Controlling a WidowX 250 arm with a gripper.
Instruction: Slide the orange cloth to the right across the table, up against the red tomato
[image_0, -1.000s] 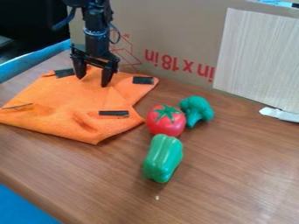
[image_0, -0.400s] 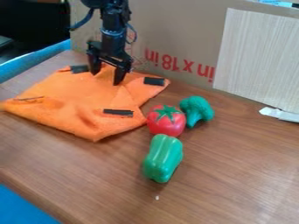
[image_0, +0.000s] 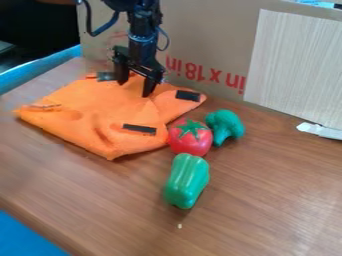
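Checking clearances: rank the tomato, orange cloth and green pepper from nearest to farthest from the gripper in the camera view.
1. Orange cloth: beneath the gripper.
2. Tomato: at the cloth's right edge.
3. Green pepper: beyond the tomato, toward the camera.

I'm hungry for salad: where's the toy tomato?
Camera view, right of the orange cloth: the tomato sits between the green pepper and the broccoli.

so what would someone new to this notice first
Probably the bright orange cloth with dark patches, spread on the left side of the view. Next, the red tomato near the middle, between the green broccoli behind it and the green pepper in front. The black claw stands at the cloth's far part.
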